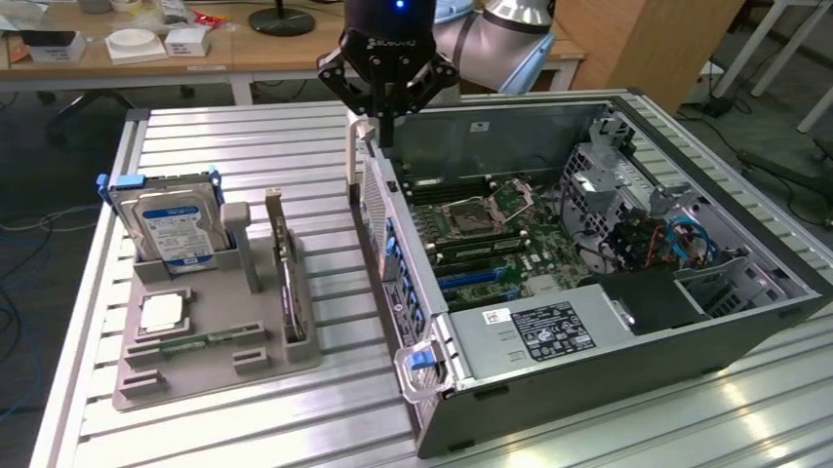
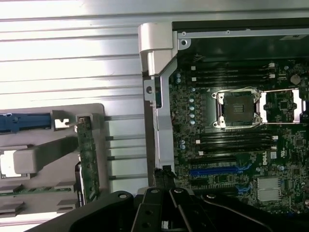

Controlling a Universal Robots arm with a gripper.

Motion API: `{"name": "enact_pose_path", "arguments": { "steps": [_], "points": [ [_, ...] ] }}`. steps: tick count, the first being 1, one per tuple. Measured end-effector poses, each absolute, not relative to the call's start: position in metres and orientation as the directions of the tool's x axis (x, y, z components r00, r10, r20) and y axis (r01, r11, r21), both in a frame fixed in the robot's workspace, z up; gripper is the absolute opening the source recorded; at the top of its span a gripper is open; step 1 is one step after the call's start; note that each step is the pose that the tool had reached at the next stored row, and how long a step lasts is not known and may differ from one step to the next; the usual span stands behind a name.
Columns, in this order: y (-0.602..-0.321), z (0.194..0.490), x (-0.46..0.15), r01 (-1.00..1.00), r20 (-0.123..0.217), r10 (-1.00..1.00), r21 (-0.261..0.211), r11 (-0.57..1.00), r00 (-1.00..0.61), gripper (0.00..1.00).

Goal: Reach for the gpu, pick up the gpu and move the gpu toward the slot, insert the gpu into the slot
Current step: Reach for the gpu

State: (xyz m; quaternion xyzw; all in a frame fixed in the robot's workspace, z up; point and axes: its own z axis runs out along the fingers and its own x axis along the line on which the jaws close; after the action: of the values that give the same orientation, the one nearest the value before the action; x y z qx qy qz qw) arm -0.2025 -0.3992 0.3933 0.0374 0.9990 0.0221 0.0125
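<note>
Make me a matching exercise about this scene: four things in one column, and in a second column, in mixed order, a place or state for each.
1 gpu
2 slot
3 hard drive
4 gripper

A blue strip on the motherboard
B silver, with blue label
C shut, above the case wall
D on edge in the grey holder

Pairs: 1-D, 2-A, 3-B, 4-C

The end effector hid one end of the gpu, and its own body ran off the picture's edge. The words on the hard drive label were too small to read.
</note>
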Motion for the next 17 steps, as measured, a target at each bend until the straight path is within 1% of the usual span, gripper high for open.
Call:
{"name": "enact_pose_path", "arguments": {
  "steps": [17],
  "points": [
    [-0.4,0.393,-0.228,0.074,-0.023,0.075,0.045,0.996,-0.997,0.1]
  ]
}}
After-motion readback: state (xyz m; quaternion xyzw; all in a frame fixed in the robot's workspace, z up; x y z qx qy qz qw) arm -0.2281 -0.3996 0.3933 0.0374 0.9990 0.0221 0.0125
